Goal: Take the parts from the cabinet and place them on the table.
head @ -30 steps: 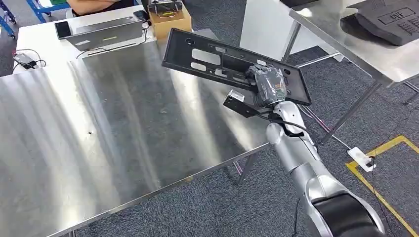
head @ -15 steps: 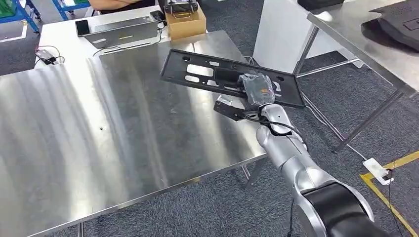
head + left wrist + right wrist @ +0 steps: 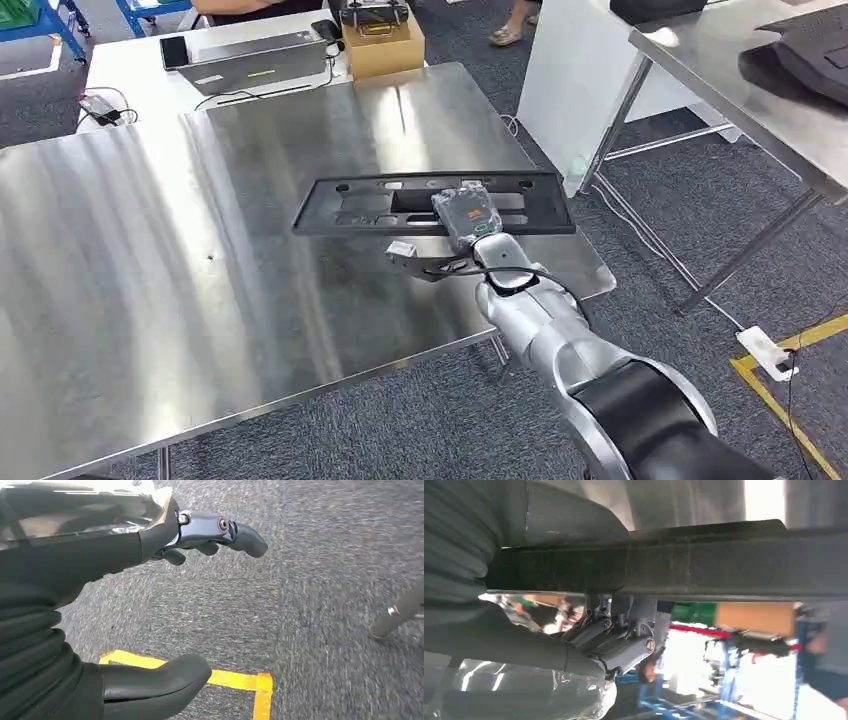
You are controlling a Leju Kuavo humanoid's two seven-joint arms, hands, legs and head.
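Note:
A long black plastic panel (image 3: 380, 205) with several cut-outs hangs level just above the steel table (image 3: 200, 260), over its right half. My right hand (image 3: 466, 214) grips it near the panel's middle. In the right wrist view the panel's dark edge (image 3: 704, 562) runs across the picture, with my thumb above it and my fingers (image 3: 616, 645) below it. My left hand (image 3: 165, 595) hangs over grey carpet with its fingers apart and nothing in it.
A laptop (image 3: 262, 62) and a cardboard box (image 3: 382, 45) sit at the table's far edge. A second steel table (image 3: 740, 70) with dark parts stands at the right. A yellow floor line (image 3: 790, 390) and a power strip (image 3: 768, 350) lie on the carpet.
The camera has shifted. My right hand has lowered the panel and swung it leftward, from tilted at the table's right edge to level over the tabletop.

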